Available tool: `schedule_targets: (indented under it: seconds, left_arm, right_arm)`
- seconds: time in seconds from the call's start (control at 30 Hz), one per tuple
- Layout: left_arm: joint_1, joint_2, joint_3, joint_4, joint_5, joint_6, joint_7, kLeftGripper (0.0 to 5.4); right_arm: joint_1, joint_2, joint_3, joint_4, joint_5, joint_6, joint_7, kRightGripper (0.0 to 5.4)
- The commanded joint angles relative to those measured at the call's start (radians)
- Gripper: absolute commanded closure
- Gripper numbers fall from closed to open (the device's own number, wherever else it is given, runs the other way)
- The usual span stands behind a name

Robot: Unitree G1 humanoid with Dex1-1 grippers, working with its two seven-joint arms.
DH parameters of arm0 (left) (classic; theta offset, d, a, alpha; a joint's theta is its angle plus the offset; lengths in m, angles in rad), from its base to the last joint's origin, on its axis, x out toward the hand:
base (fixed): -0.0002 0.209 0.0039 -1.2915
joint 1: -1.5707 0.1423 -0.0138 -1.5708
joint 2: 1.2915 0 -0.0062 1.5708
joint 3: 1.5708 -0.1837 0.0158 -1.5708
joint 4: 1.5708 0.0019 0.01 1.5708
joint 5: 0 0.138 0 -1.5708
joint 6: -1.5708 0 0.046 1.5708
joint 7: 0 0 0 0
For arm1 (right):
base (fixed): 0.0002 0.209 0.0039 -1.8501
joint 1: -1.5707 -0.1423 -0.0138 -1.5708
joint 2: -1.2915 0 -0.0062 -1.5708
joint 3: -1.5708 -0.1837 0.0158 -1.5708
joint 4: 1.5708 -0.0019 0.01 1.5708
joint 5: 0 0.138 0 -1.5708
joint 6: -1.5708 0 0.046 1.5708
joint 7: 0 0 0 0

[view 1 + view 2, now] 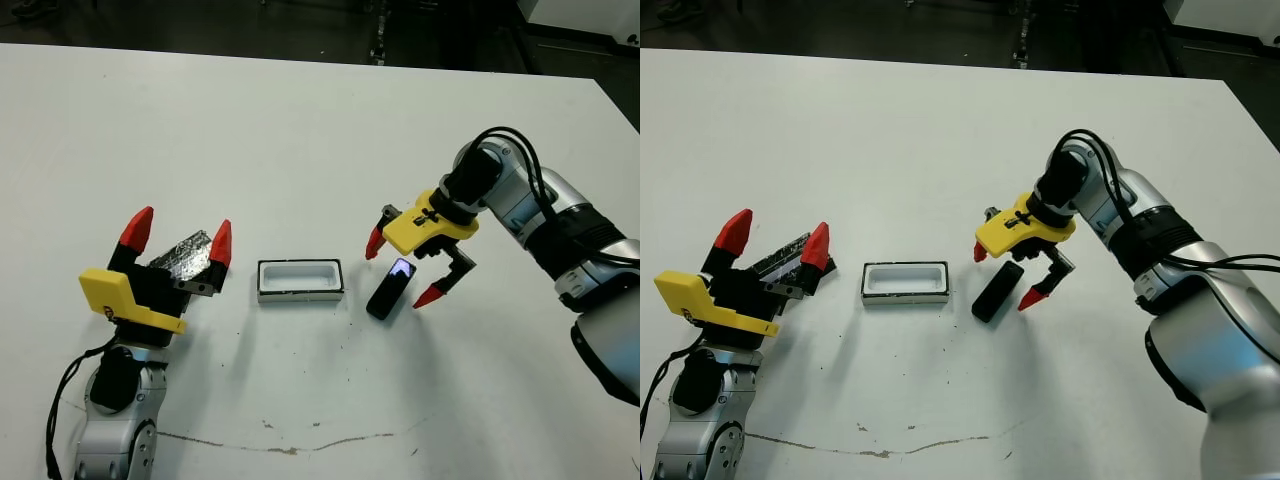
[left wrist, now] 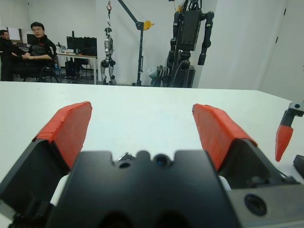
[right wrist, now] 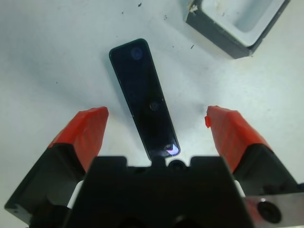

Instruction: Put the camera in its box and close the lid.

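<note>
Directly beneath the right gripper [image 1: 405, 270], fingers spread wide, lies the camera [image 1: 390, 289]. Its long axis runs between them, box [image 1: 300, 280] just beside.

No text, label, brand, number or sign can be read in any of the views.
</note>
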Motion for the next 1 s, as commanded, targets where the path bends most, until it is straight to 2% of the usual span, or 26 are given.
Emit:
schedule_targets:
  seconds: [0.03,0.13,0.27,0.77,0.87,1.0]
  left_arm:
    - [-0.002,0.003,0.007,-0.003,0.012,0.003,0.013,0.0]
    - [-0.003,0.005,0.009,-0.005,0.008,0.004,0.014,0.0]
    - [-0.01,0.01,0.014,-0.001,0.006,-0.002,0.008,0.0]
    - [-0.024,0.011,0.016,0.003,0.01,-0.002,0.01,0.0]
    - [-0.026,0.015,0.015,0.0,0.018,0.002,0.013,0.0]
    - [-0.027,0.014,0.015,-0.005,0.013,0.01,0.011,0.0]
  right_arm:
    - [0.039,-0.003,-0.022,-0.007,-0.009,0.055,0.005,0.47]
    - [0.06,-0.007,-0.042,-0.039,-0.023,0.125,0.005,0.9]
    - [0.085,-0.018,-0.069,-0.095,-0.041,0.173,0.005,1.49]
    - [0.141,-0.027,-0.155,-0.173,-0.065,0.21,-0.006,3.75]
    - [0.141,-0.035,-0.168,-0.186,-0.067,0.208,-0.007,3.74]
    - [0.147,-0.047,-0.196,-0.21,-0.064,0.244,-0.02,3.74]
